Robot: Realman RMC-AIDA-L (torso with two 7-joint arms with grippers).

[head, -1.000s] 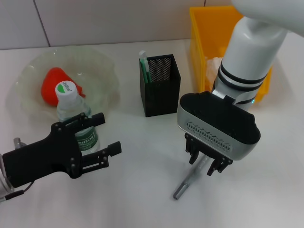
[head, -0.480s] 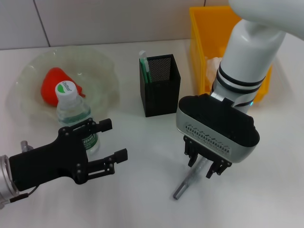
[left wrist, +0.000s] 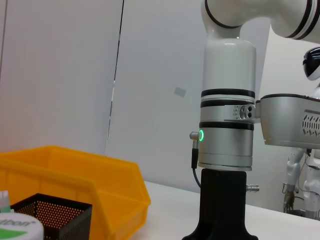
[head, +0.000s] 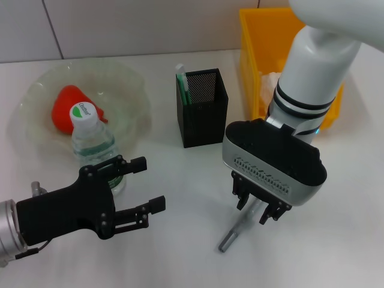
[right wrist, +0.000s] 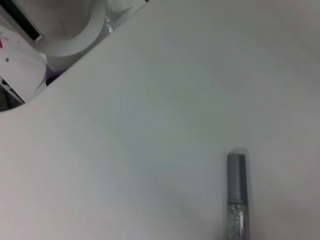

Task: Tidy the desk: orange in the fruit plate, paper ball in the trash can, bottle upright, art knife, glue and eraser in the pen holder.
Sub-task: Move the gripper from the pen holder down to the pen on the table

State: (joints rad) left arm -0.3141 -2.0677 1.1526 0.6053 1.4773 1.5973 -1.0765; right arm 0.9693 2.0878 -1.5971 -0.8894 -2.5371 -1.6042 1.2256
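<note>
White worktop (head: 180, 180) backed by a pale tiled wall was observed in the head view. Toward the robot's left, the fruit plate (head: 129, 81) was seen with the orange (head: 65, 108) lying inside it. The bottle (head: 93, 147) was found standing upright on the worktop at the plate's near edge, its white cap uppermost. The left gripper (head: 148, 194) was positioned just beside the bottle, on its near side, apart from it; its two black fingers (head: 137, 163) were spread wide, and nothing was held between them.

At centre, the pen holder (head: 203, 108) was recorded standing upright, with a green-and-white item (head: 182, 81) projecting from its left corner. Behind it and to the right, the trash can (head: 258, 54) was noted, largely hidden by the right arm; a white crumpled mass, taken to be the paper ball (head: 270, 81), was partly visible inside it.

The right gripper (head: 260, 209) was held low over the worktop, straddling a grey, pen-like tool (head: 231, 237) lying flat there. Its fingers were set narrowly about the tool's upper part; whether the tool was actually being pinched could not be determined. In the right wrist view, the tool's grey end (right wrist: 236, 180) was seen resting on the bare surface. The eraser could not be located in any view.
</note>
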